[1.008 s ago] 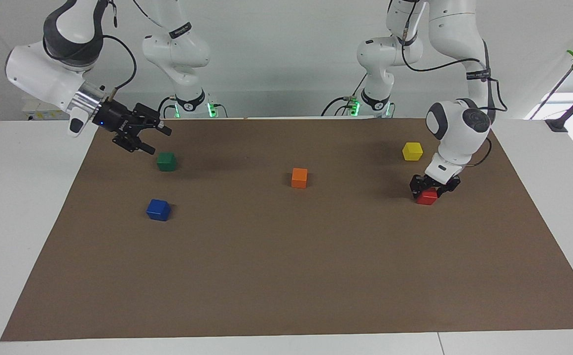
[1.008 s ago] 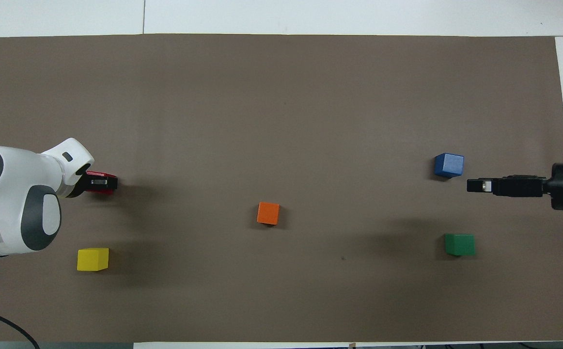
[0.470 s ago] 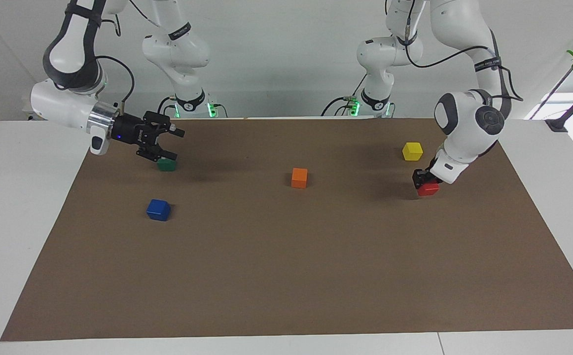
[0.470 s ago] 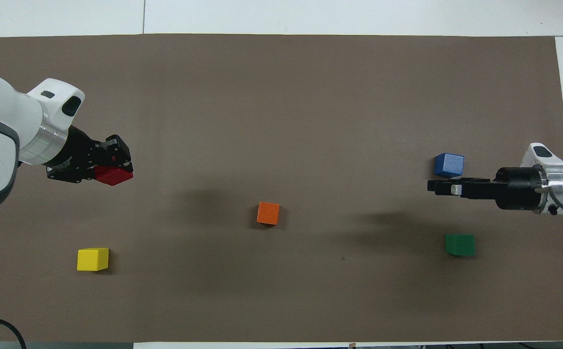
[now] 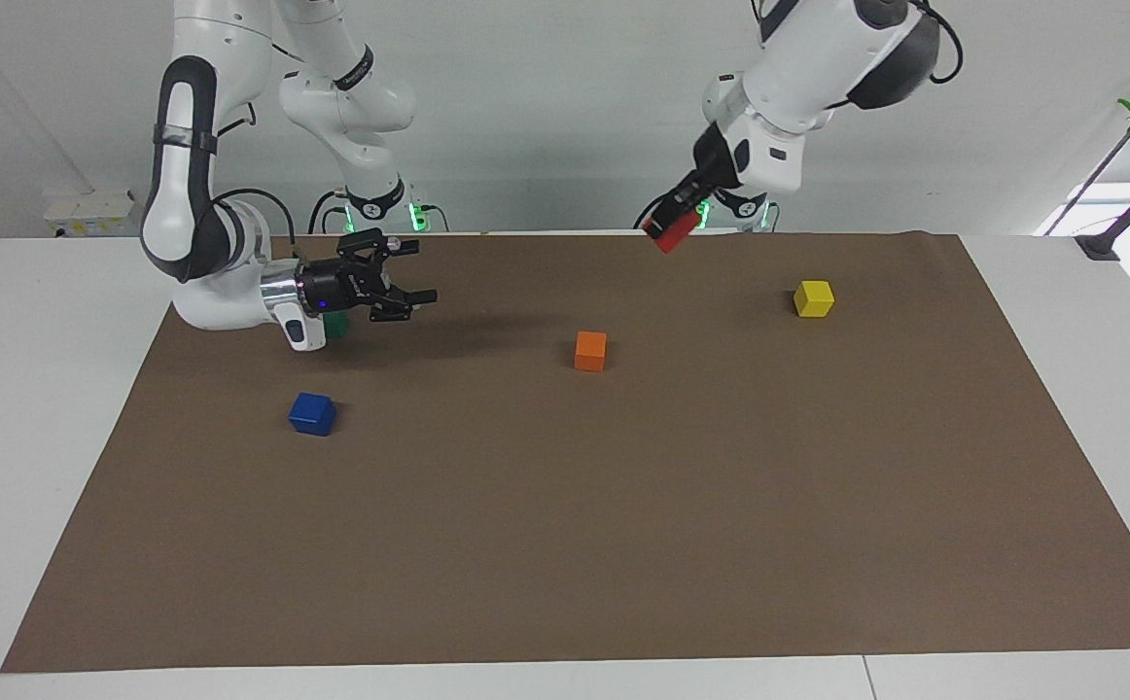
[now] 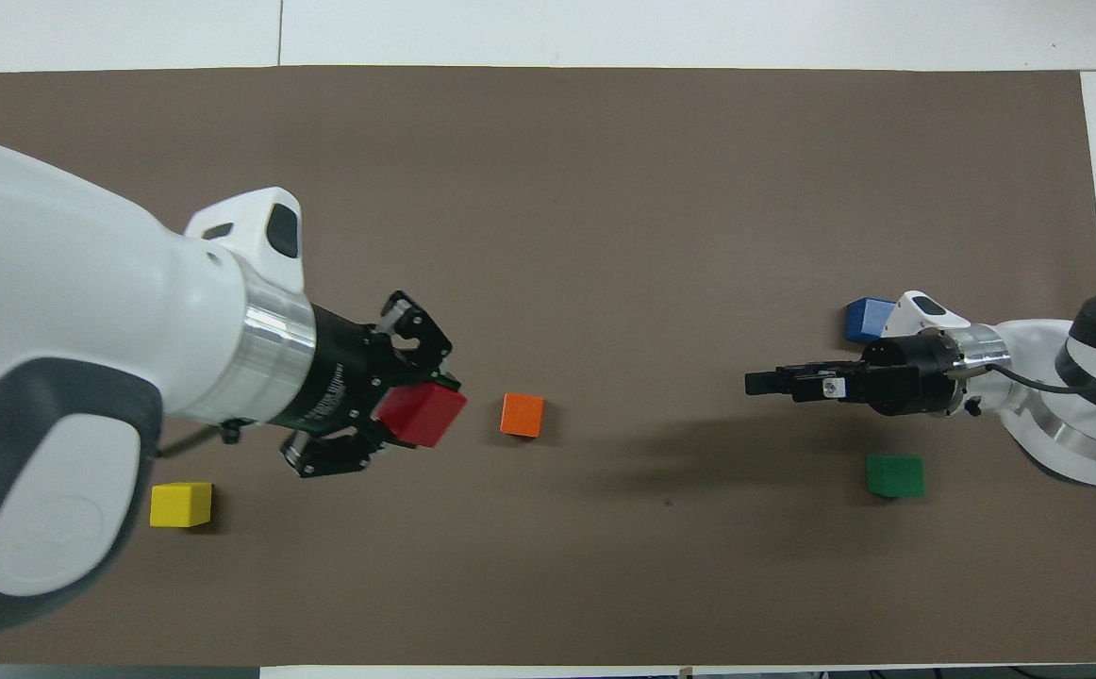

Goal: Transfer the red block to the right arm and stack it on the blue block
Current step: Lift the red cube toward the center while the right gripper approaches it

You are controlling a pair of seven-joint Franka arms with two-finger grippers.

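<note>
My left gripper point(image 5: 672, 231) is shut on the red block point(image 5: 674, 233) and holds it high in the air, over the mat between the orange and yellow cubes. In the overhead view the red block point(image 6: 423, 416) shows large in the left gripper point(image 6: 416, 417). The blue block point(image 5: 312, 414) sits on the mat toward the right arm's end; in the overhead view the right wrist partly covers the blue block point(image 6: 864, 319). My right gripper point(image 5: 414, 272) is open and empty. It lies level well above the mat and points toward the middle, as the overhead view of the right gripper point(image 6: 763, 382) also shows.
An orange cube point(image 5: 590, 350) sits mid-mat. A yellow cube point(image 5: 813, 297) sits toward the left arm's end. A green cube point(image 6: 895, 475) sits near the right arm, partly hidden by the right gripper in the facing view. All rest on a brown mat point(image 5: 623, 544).
My left gripper lifted the red block off the mat and carried it high toward the middle. My right gripper reached toward the middle, past the green cube.
</note>
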